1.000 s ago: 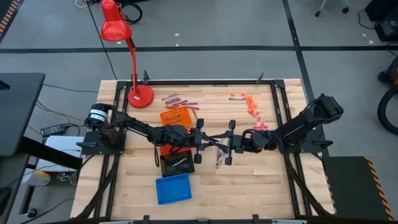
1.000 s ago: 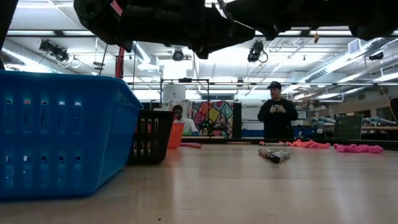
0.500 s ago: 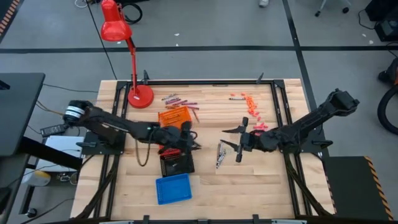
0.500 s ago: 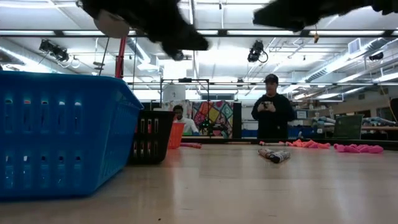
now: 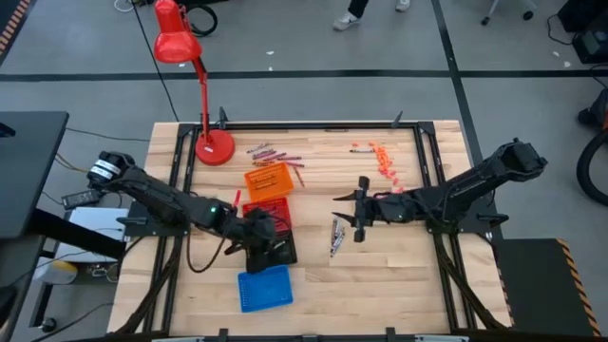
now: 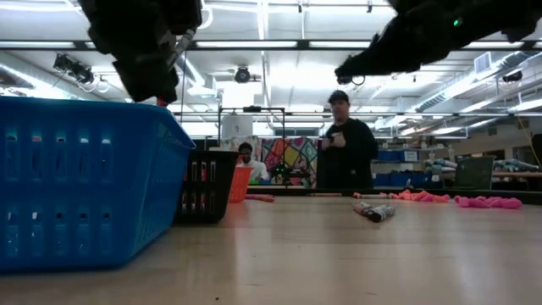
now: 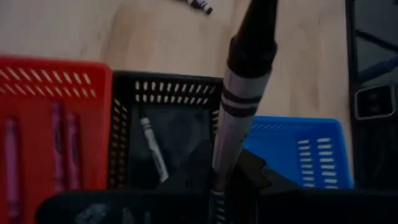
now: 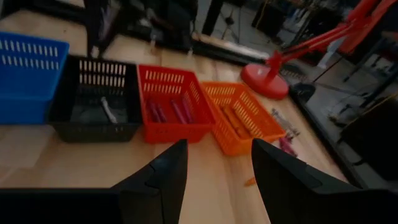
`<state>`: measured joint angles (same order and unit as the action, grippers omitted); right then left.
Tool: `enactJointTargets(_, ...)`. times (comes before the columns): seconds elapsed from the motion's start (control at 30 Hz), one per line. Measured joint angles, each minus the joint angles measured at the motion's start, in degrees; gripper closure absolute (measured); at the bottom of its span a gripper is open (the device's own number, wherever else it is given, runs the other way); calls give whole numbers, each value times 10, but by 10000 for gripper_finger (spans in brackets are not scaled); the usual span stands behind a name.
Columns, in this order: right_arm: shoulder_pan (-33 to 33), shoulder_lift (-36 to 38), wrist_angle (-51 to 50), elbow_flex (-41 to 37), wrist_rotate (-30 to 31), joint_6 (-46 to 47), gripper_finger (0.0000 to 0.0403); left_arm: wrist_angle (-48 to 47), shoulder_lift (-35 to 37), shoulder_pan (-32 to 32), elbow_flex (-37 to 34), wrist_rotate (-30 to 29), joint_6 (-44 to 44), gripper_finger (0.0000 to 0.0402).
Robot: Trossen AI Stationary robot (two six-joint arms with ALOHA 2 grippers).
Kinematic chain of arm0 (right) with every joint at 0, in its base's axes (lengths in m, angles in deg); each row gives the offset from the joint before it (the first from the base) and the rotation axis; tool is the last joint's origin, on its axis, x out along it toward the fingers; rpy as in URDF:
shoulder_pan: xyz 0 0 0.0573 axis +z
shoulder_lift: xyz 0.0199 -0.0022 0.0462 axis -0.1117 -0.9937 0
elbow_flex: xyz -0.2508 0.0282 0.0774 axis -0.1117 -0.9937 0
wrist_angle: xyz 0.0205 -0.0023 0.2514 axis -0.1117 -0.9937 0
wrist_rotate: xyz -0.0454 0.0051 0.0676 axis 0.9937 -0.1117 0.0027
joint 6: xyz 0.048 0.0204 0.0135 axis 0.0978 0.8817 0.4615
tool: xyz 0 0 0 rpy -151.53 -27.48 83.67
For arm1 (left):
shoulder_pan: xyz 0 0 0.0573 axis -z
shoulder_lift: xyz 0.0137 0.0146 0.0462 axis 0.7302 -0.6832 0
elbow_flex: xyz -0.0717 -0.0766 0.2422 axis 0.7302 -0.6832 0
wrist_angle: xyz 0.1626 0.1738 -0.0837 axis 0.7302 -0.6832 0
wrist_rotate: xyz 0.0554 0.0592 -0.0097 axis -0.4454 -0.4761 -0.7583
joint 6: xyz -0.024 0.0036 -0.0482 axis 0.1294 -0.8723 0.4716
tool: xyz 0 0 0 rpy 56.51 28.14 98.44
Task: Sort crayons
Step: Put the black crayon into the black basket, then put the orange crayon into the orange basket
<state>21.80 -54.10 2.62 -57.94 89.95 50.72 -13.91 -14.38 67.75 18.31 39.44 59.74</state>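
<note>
Wooden table [image 5: 399, 271]; left hand [image 7: 214, 186] clamps grey crayon [image 7: 239, 118] over black tray [image 7: 168, 90]; right hand [image 8: 214, 168] apart.

Trays: blue [image 8: 28, 65], black [image 8: 93, 99], red [image 8: 171, 102], orange [image 8: 242, 115]. Lamp [image 5: 180, 47] red. Held crayon [image 7: 242, 106] grey-white, dark-banded.

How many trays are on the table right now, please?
4, in a row: orange tray nearest the lamp, then red tray, black tray, blue tray.
</note>
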Motion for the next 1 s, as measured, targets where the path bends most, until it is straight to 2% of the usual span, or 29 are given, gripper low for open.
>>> enactJointTargets(0.2, -45, -5, 8, 0, -71, -1, 222, -18, -35, 3, 1, 2, 68, 363)
enactJointTargets(0.37, -59, -6, 14, 0, -105, -5, 222, -37, -77, 1, 0, 43, 80, 363)
enactJointTargets(0.6, -61, -7, 14, 0, -110, -6, 222, -46, -103, -4, 0, 55, 60, 356)
enactJointTargets(0.87, -61, -7, 13, 0, -111, 0, 222, -49, -103, -5, 0, 56, 40, 299)
enactJointTargets(1.0, -61, -7, 7, 0, -111, 2, 222, -52, -85, -9, 2, 59, 38, 289)
